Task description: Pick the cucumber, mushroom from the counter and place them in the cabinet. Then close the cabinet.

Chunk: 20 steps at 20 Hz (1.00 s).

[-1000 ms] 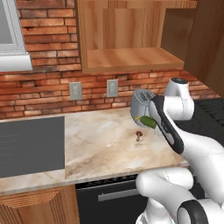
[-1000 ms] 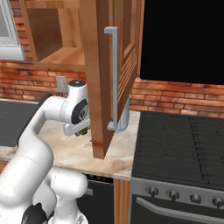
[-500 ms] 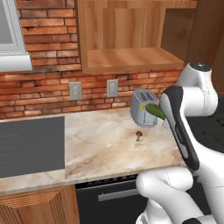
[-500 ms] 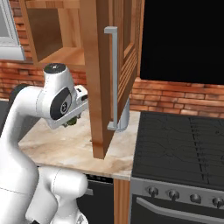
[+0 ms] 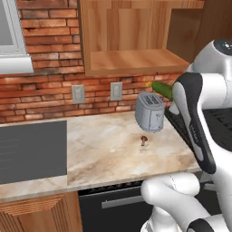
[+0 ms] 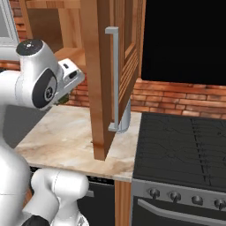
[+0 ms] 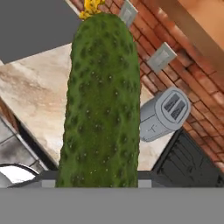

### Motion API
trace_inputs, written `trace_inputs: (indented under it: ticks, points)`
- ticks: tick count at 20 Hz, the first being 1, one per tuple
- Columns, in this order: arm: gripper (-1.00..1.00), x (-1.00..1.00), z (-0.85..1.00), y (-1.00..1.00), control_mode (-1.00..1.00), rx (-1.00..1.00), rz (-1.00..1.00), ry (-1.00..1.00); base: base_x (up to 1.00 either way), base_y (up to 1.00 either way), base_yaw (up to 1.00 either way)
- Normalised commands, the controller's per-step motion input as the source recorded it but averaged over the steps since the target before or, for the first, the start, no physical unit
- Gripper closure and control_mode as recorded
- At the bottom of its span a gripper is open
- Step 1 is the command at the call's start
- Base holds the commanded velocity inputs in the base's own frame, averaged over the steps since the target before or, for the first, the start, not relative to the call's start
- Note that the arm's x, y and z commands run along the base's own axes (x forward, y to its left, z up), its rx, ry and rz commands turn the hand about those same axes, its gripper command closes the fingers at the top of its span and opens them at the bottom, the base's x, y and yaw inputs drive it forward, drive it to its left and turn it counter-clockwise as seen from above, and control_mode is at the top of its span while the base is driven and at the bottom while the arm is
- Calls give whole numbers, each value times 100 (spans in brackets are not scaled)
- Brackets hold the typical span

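Now the cucumber point(image 7: 103, 100) sits clamped in the gripper point(image 5: 168, 97).

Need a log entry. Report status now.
Jaws shut on cucumber, held high above toaster. Mushroom on counter. Cabinet open, path clear.

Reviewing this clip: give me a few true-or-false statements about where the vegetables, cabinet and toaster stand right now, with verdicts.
1. The cucumber is lifted off the counter, held in the gripper. True.
2. The mushroom already sits on the cabinet shelf. False: it lies on the counter in front of the toaster.
3. The cabinet door is shut. False: it stands open.
4. The toaster is on the counter, below the cabinet. True.
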Motion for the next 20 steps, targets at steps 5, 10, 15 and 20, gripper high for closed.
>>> trace_inputs:
  ticks: [5, 10, 15, 20]
  points:
    - [100, 42, 47, 23, -100, 0, -6, -36, 0, 0, 0]
    - [100, 60, 23, 10, -100, 0, -8, -32, 0, 0, 0]
    - [100, 77, 10, 0, -100, 2, -9, -5, 0, 0, 0]
    - [100, 96, 2, 0, -100, 5, -5, 2, 0, 0, 0]
